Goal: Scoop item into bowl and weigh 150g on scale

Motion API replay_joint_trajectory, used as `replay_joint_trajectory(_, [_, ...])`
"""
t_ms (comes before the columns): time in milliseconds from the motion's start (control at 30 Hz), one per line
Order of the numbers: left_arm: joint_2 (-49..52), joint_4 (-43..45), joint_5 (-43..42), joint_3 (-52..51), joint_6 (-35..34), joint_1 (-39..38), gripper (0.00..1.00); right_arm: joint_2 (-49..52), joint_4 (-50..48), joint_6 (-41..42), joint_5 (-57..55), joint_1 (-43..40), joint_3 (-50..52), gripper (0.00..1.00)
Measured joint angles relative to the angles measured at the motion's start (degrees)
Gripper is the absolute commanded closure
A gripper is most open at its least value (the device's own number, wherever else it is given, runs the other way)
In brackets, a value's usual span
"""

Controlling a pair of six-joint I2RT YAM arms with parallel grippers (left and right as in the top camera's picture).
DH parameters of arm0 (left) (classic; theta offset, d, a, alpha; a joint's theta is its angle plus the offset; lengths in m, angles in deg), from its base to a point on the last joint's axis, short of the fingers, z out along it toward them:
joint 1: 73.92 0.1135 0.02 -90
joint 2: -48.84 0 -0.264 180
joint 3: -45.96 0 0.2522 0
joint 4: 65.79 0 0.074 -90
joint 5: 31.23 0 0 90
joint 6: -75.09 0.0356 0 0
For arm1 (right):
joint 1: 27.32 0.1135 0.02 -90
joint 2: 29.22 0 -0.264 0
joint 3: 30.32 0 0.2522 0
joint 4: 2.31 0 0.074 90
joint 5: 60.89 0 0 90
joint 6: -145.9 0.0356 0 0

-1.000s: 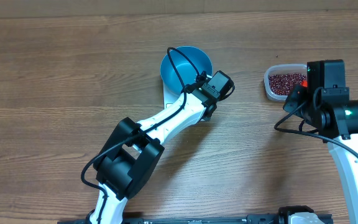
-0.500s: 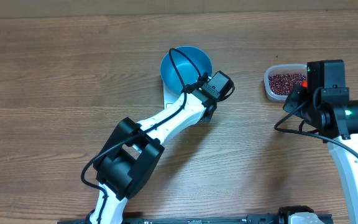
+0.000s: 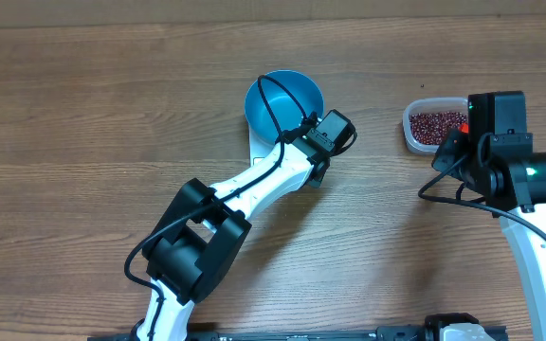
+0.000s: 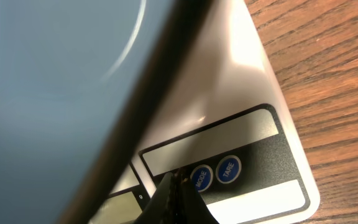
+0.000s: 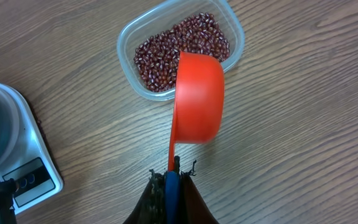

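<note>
Two arms at a wood-grain table, bean weighing under way. The right gripper [image 5: 171, 185] is pinched tight on the thin handle of a red-orange scoop [image 5: 197, 99], which hangs over the near rim of a clear plastic tub [image 5: 236, 38] at the far right. The tub holds the dark red-brown beans [image 5: 179, 40]. The scoop's mouth is turned away from us, so we cannot tell whether it carries anything.

Left of the tub, the light blue bowl [image 3: 287, 95] sits on the white kitchen scale [image 4: 253, 93], and no beans show inside it. The left gripper [image 4: 174, 193] has its jaws closed on nothing, with the tips just beside the scale's MODE button [image 4: 201, 177]. We cannot tell whether they are touching it.

We see three risks.
- **Spilled beans:** a tilted scoop could shed them onto bare table between tub and bowl.
- **Blocked bowl:** the left arm's black cable [image 3: 271, 104] arcs over the bowl's mouth, so it could catch the scoop or deflect a pour.
- **Wrong reading:** a fingertip left on the scale's front panel, or a knock to MODE or TARE [image 4: 227, 170], could spoil the reading, and generous scoops could overshoot the target.

The table top [image 3: 83, 114] is brown plank-patterned wood, matte and level. Of the room we see only a pale strip beyond the far edge.
</note>
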Motion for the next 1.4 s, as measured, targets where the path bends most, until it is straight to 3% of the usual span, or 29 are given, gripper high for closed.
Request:
replay_joint_trajectory(967, [0.00, 2.69, 0.07, -1.75, 0.07, 1.14, 0.96, 0.00, 0.68, 0.00, -0.02, 0.00, 0.00, 0.96])
replay_joint_trajectory(1400, [-0.02, 2.64, -0.83, -1.75, 4.72, 1.14, 0.96, 0.00, 0.70, 0.02, 0.00, 0.00, 0.00, 0.96])
